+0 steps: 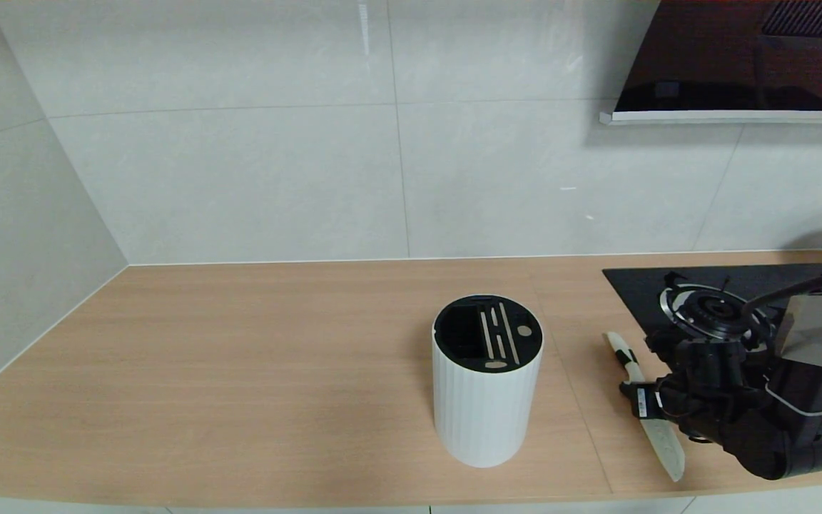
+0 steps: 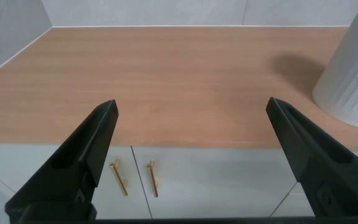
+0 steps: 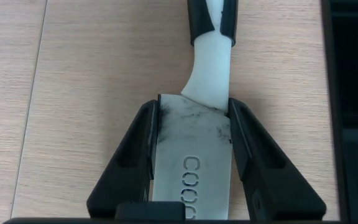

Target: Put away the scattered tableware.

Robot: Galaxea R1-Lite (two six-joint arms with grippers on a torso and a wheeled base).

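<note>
Knife [image 3: 196, 155] blade between jaws of right tool [image 3: 194, 107]

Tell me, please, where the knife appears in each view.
Head view: knife on the counter, right of the white holder, under the right tool.
Right wrist view: knife centred between the tool's jaws.
Left wrist view: faces the holder's side instead.
Shared landmark: the wooden counter.

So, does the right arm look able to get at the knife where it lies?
Very likely yes: the right gripper is down on the knife, its jaws against both sides of the blade, with nothing in between.
</note>
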